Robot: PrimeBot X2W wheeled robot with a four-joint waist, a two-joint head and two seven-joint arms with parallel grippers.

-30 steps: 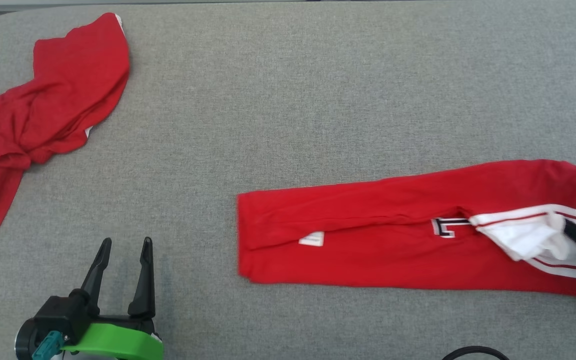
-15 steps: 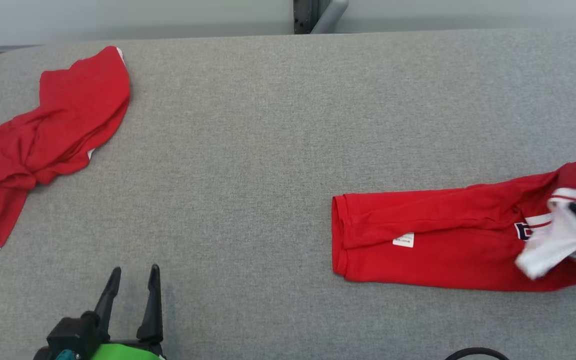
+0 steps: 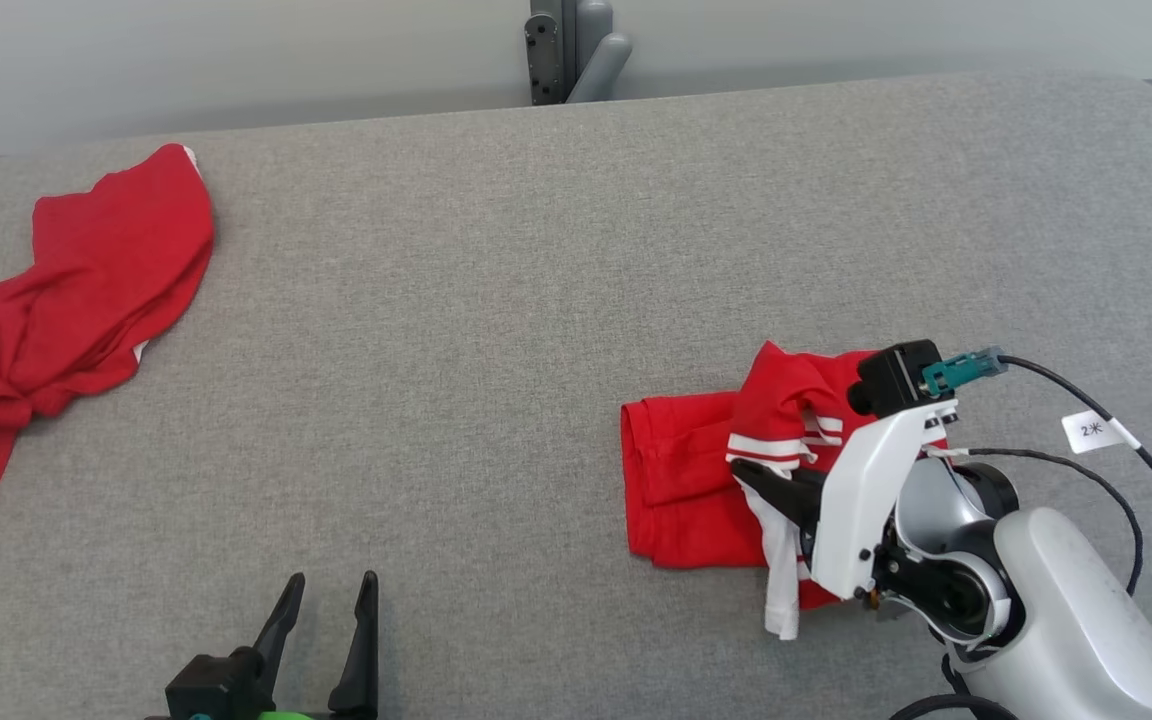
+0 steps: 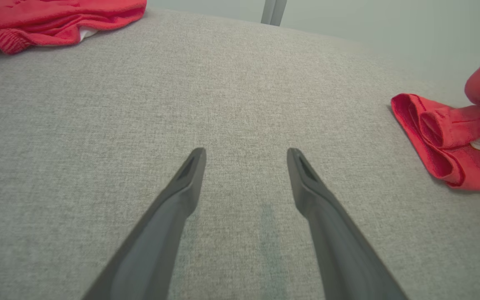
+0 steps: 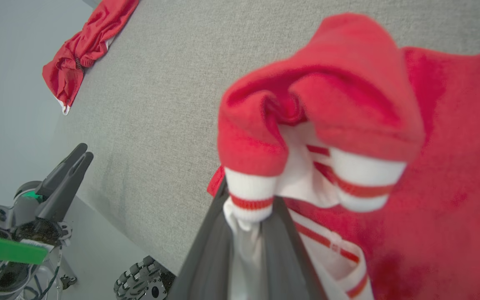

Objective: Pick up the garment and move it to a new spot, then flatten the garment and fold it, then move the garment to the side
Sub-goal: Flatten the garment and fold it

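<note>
Striped end now doubled over garment, pinched by right gripper; left gripper agape; second red garment apart.

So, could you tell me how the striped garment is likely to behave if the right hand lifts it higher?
Probably floppy: the garment droops in folds from the right hand, a white end dangling. Likely light, since a pinch on one edge lifts part of it. The trailing half may drag on the table and unfold.

Folded garment partly behind right arm, spare red garment cut by left edge
</note>
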